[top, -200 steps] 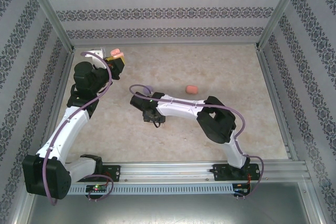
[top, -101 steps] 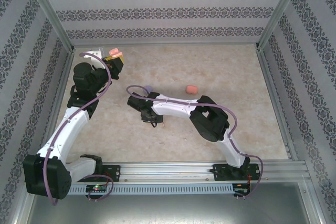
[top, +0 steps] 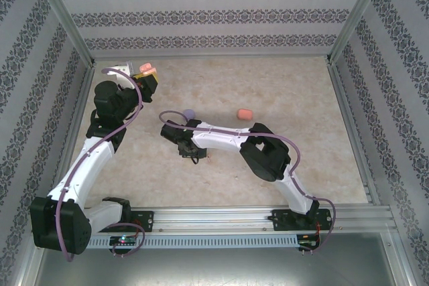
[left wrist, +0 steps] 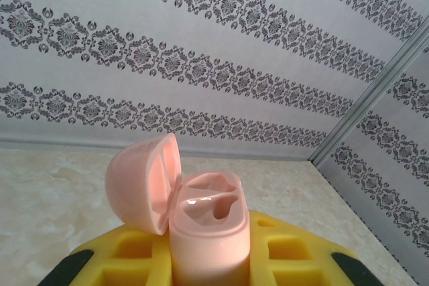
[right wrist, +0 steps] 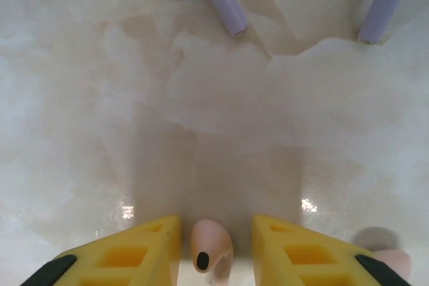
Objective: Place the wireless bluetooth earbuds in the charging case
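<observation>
Overhead, the left gripper (top: 145,80) holds the pink charging case (top: 146,68) at the far-left corner. Left wrist: jaws clamped on it, lid open. Right wrist: right gripper (right wrist: 216,249) jaws apart astride a pale pink earbud (right wrist: 211,254) on the table (right wrist: 214,132); light, slick, probably best pinched across its stem.

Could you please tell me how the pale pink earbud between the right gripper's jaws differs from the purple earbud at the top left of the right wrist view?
Colour: the pale pink earbud is pink, the purple earbud lilac. Place: the pink one sits between the open jaws of the right gripper, a gap on each side; the purple one lies on the table beyond them. Both are stemmed, with a dark spot.
</observation>
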{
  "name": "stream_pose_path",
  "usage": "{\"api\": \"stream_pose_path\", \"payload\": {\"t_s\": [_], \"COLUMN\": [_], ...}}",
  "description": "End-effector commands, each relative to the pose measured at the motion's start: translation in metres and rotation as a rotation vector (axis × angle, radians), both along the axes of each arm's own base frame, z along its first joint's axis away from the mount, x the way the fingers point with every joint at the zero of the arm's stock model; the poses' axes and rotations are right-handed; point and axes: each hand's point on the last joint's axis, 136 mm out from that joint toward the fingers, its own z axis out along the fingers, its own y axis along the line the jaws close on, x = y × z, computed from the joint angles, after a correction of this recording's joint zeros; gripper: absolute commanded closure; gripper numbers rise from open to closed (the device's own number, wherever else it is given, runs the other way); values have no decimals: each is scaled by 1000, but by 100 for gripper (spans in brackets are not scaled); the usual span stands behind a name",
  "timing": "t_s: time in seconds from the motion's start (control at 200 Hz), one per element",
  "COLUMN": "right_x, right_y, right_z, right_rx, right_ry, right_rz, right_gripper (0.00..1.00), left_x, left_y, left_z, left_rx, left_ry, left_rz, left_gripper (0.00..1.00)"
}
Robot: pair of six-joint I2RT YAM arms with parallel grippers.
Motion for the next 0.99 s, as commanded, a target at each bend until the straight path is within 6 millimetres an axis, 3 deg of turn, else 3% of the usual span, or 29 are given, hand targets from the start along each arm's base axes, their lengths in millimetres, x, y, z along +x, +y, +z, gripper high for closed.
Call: {"api": "stream_pose_path", "payload": {"t_s": [0.0, 0.275, 0.644, 0.804, 0.989], "right_x": [-8, -3, 6, 12, 21], "right_y": [2, -2, 0, -2, -9], "right_z": [-8, -12, -1, 15, 50], "right_rx": [-19, -30, -9, 2, 20], "right_ry": [22, 13, -25, -77, -181], "right_rz": [-5, -15, 21, 43, 71], "right_gripper": [67, 69, 79, 81, 81], "left_x": [-2, -3, -3, -4, -5], "left_y": [6, 4, 0, -4, -9], "left_z": [16, 13, 12, 12, 14], "left_rx": [-24, -31, -36, -27, -12], "left_ry": [-63, -58, -54, -47, -40], "left_rz": [15, 2, -23, -46, -82], "left_gripper": [100, 100, 100, 100, 100]}}
